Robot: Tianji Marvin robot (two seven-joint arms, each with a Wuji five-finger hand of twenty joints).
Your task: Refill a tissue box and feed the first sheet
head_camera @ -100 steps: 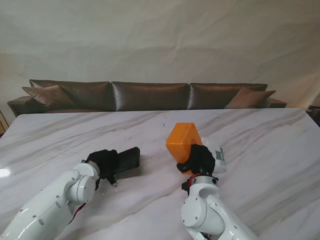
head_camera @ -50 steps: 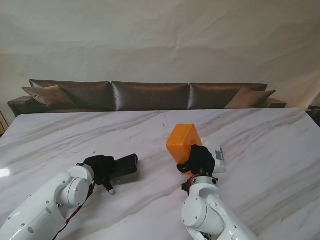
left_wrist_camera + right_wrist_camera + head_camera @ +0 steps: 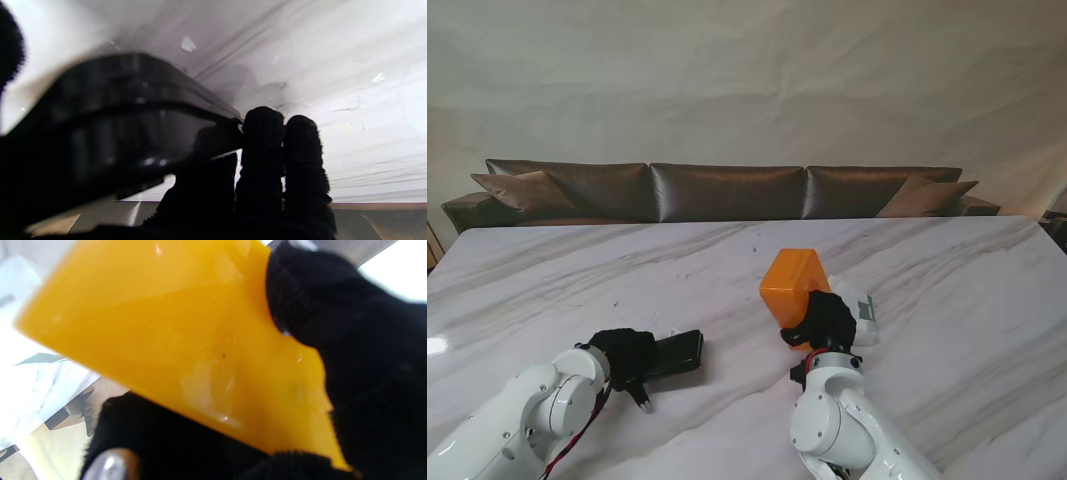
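Stand view shows the right hand (image 3: 829, 318) clamped on the tilted orange tissue box (image 3: 794, 284) mid-table (rigid, glossy, likely slippery, best gripped across its edges), while the left hand (image 3: 625, 358) grips the black lid (image 3: 677, 352).

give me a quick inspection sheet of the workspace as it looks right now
surface: white marble table, bare where visible
job's things: orange box, tilted, in right robot hand; black lid in left robot hand; white tissue pack beside the box
clutter: nothing seen
grippers: both robot hands gloved black, each shut on its item
cables: red and black wires along left forearm
surroundings: brown sofa behind table, pale backdrop
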